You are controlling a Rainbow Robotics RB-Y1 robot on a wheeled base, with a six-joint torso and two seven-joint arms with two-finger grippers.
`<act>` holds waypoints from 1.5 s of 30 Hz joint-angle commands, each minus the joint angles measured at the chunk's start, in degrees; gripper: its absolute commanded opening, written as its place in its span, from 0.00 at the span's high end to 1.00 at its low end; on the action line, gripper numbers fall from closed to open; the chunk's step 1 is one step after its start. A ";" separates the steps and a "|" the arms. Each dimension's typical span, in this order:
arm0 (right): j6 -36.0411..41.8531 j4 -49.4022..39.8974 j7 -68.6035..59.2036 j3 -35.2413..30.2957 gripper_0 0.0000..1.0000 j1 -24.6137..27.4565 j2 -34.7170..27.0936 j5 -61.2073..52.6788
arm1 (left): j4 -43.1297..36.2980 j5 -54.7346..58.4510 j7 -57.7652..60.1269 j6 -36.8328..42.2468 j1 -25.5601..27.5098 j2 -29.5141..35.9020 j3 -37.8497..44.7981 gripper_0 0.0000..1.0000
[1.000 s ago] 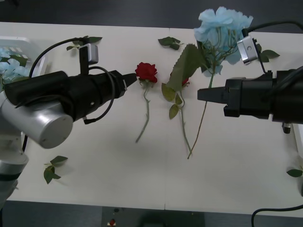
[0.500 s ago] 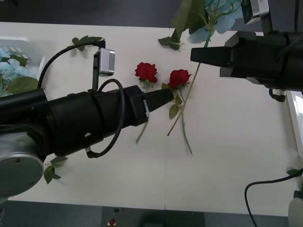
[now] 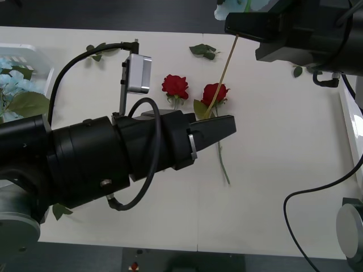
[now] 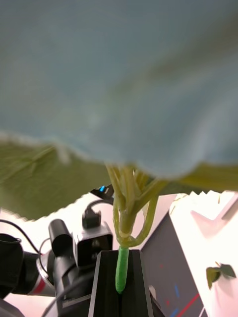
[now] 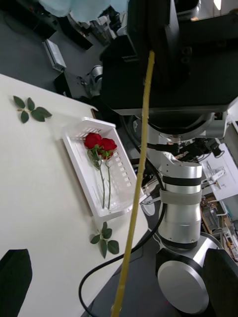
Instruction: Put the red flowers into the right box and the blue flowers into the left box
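In the front view the right end effector hangs high over the far edge of the bench, its black fingers clamped on the stem of a pale-blue hydrangea whose head rises just above it while the long stem trails down from it toward the two red roses lying on the bench; the lift probably serves to clear the flower from the roses before carrying it across to the left box, which sits far off at the left edge with blue blooms already in it. The left end effector reaches high across the bench with its fingertips appearing just beside the nearer rose, at the dangling stem's lower end, seemingly placed to receive the stem; whether its fingers are apart cannot be told here. In the right wrist view the two fingers are pressed together on the green stem, the blue bloom spreading directly beyond them, with one large leaf beside it. In the left wrist view the left fingers stand wide apart with the yellowish stem hanging between them, nothing gripped; farther out, past the bench edge side, the right box holds two roses.
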 commanded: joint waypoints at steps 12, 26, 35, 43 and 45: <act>-0.28 -0.48 1.12 0.69 1.00 -3.02 0.69 -0.85 | 7.16 -4.17 2.73 -0.53 -10.33 -4.84 -1.59 0.38; -0.28 -0.48 1.12 0.69 1.00 -3.02 0.69 -0.85 | 7.52 -5.40 4.40 -1.76 -11.73 -4.49 -1.32 1.00; -0.28 -0.48 1.12 0.69 1.00 -3.02 0.69 -0.85 | 7.52 -6.36 4.84 -2.38 -11.73 -4.14 -1.32 1.00; -0.28 -0.48 1.12 0.69 0.00 -3.02 0.69 -0.85 | 7.52 -7.24 5.54 -3.87 -11.38 -2.47 0.35 1.00; -0.28 -0.48 1.12 0.69 0.00 -3.02 0.69 -0.85 | 7.52 -7.24 5.72 -3.87 -11.30 -2.11 1.40 1.00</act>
